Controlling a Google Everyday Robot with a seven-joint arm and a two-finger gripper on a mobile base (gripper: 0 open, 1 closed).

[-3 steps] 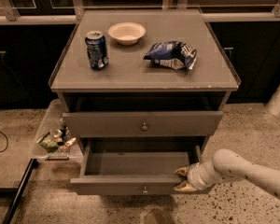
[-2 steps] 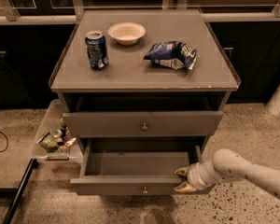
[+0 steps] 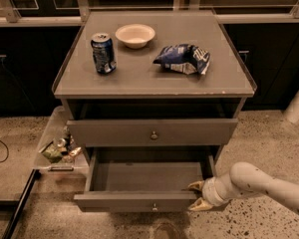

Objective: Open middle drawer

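Gripper (image 3: pixel 198 195) of mine sits low on the near right, at the right front corner of the middle drawer (image 3: pixel 134 201). Its 2 fingers (image 3: pixel 195 185) are spread wide, 1 inside the drawer and the other just in front of the drawer's front panel, so the panel lies between them. I cannot tell whether either finger presses on it. My pale arm (image 3: pixel 269 185) comes in from the right edge.

The middle drawer stands pulled well out toward the near side, its grey inside open to view and its small knob (image 3: pixel 154 206) centred on the front. Above it, the top drawer (image 3: pixel 114 132) sits only slightly out, with its own knob (image 3: pixel 154 135).

On the table (image 3: pixel 139 81) there is a blue can (image 3: pixel 103 53) upright at the left, a pale bowl (image 3: pixel 135 35) farther back beside it, and a crumpled blue bag (image 3: pixel 183 59) to the right. A clear bin (image 3: pixel 52 133) with small items sits against the table's left side.
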